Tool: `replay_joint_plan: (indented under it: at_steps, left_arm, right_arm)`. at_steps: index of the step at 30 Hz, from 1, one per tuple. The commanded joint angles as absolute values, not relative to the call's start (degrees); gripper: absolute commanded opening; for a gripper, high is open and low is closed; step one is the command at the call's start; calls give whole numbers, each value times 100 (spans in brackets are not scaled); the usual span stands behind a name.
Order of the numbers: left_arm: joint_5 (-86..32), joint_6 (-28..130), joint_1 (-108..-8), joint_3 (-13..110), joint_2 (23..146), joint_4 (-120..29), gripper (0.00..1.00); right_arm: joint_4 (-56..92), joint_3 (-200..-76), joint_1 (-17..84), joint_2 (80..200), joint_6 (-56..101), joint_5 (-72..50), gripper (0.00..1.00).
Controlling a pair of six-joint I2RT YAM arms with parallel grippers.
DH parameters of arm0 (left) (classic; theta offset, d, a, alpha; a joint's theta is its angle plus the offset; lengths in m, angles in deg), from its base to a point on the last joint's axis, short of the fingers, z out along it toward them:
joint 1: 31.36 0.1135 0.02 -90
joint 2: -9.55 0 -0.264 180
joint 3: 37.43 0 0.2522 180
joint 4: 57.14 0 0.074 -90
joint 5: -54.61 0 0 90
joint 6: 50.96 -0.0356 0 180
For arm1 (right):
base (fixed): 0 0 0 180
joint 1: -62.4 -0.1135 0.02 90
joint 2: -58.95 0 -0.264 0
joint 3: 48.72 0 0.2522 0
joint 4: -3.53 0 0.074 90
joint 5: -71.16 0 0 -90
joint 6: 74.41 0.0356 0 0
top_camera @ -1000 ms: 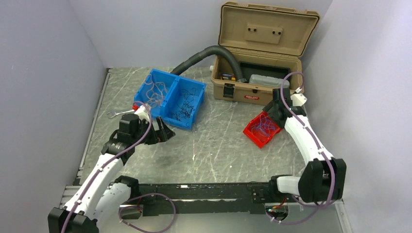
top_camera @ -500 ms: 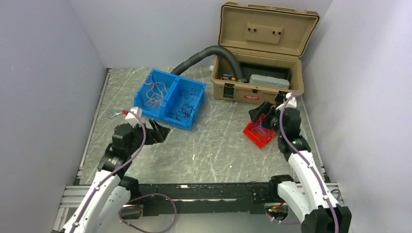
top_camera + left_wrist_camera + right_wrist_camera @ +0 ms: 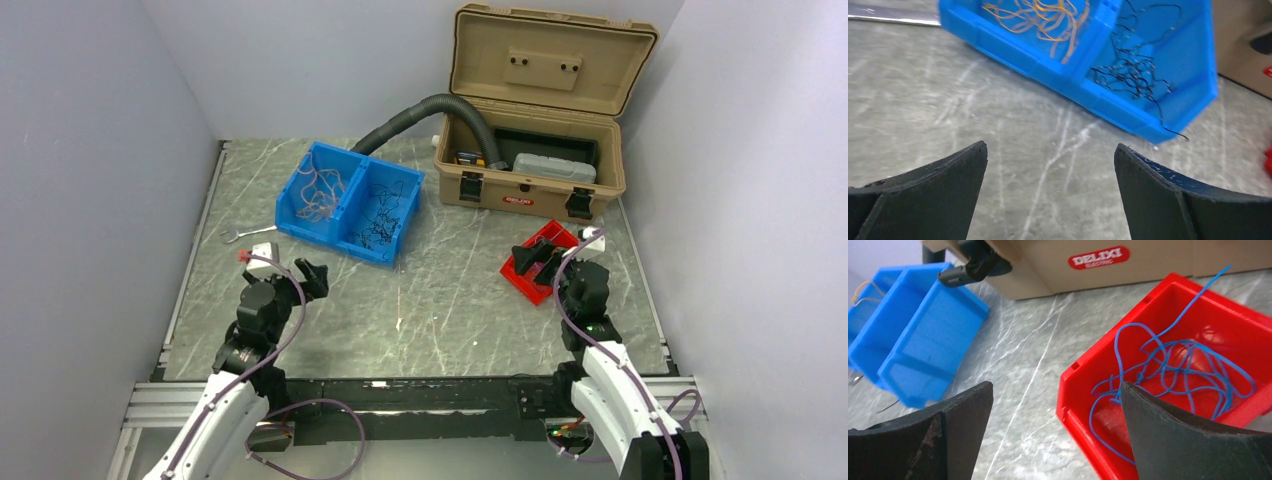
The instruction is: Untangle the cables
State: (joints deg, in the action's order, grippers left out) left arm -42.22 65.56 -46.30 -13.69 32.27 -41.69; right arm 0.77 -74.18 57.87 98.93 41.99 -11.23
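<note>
- Left of centre on the table (image 3: 450,300) sits your blue bin (image 3: 350,203); the yellow cables (image 3: 1048,15) lie looped in its left compartment and the black cables (image 3: 1133,75) in its right, so the colours look parted by kind rather than knotted together
- One black strand trails over the bin's near right corner towards the table; judge for yourself whether that counts as tidy
- Off to the right, the red bin (image 3: 1248,325) holds the blue cables (image 3: 1178,365) as one loose bundle, with a single end rising past the far rim
- Your left gripper (image 3: 1050,150) hangs low over bare table a little short of the blue bin, its jaws wide apart with nothing between them; it faces the bin without reaching into it, which reads as a rest pose, not an approach
- Your right gripper (image 3: 1055,390) hangs above the red bin, jaws likewise spread wide and empty, the blue bundle lying beyond its right finger rather than inside the gap
- With each colour in its own compartment and no cable seen lying loose on the table, you appear to be at or near the end of the sort
- Behind, the tan toolbox (image 3: 530,150) stands open with the corrugated hose (image 3: 420,112) running into it; neither seems part of this job
</note>
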Motion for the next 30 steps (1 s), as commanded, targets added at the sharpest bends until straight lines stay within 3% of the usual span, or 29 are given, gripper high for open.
replay_joint_plan:
  at_steps: [1, 13, 17, 21, 30]
  left_arm:
    - [-5381, 6001, -4643, -1295, 3411, -4597, 100]
    - [-6113, 6233, -4642, -1111, 3798, -4465, 99]
    - [-6249, 6091, -4641, -1315, 3721, -5025, 99]
    - [-6514, 5879, -4637, -1328, 3995, -5440, 99]
    - [-7048, 5619, -4349, -881, 5292, -6211, 99]
  right_arm:
    - [-766, -7283, 5777, 9889, 3712, -1809, 100]
    - [-1335, -6949, 5784, 9748, 3472, -2808, 98]
    - [-2725, -6745, 5796, 10483, 3509, -3293, 95]
    - [-2574, -7419, 5792, 11400, 2984, -3105, 89]
    - [-3880, -7701, 5924, 12731, 2036, -3422, 93]
